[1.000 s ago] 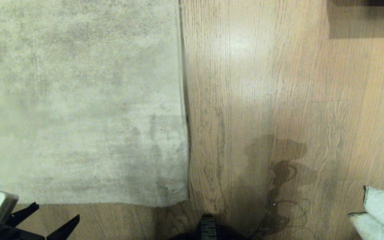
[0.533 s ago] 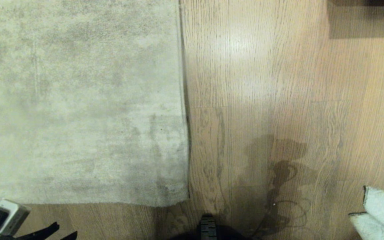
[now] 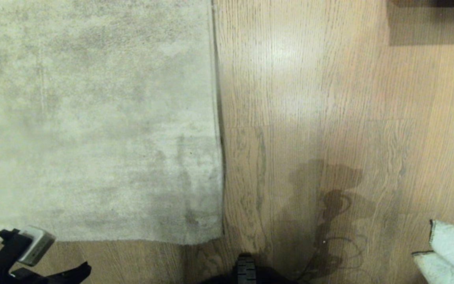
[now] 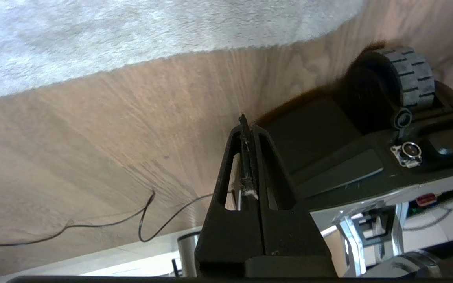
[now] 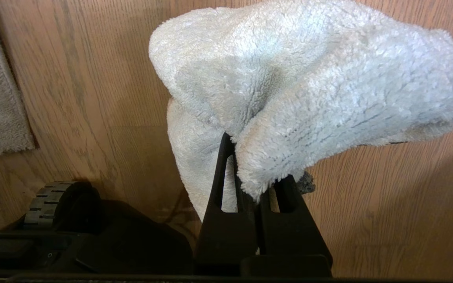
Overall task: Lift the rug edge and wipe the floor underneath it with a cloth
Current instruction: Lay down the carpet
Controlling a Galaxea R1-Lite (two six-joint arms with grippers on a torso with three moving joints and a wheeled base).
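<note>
1. The left gripper (image 4: 246, 122) hangs over bare floor (image 4: 92, 137), its fingers pressed together on nothing.
2. The rug edge (image 4: 140, 63) lies flat just beyond its tips.
3. The right gripper (image 5: 256, 192) pinches the cloth (image 5: 309, 86) above the floor.

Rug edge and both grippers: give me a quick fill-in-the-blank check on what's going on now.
1. The right gripper is shut on the ____.
2. The left gripper is shut and holds ____.
3. The rug edge lies ____ on the floor.
4. The left gripper hangs above bare ____, not above the rug.

Missing words: cloth; nothing; flat; floor
</note>
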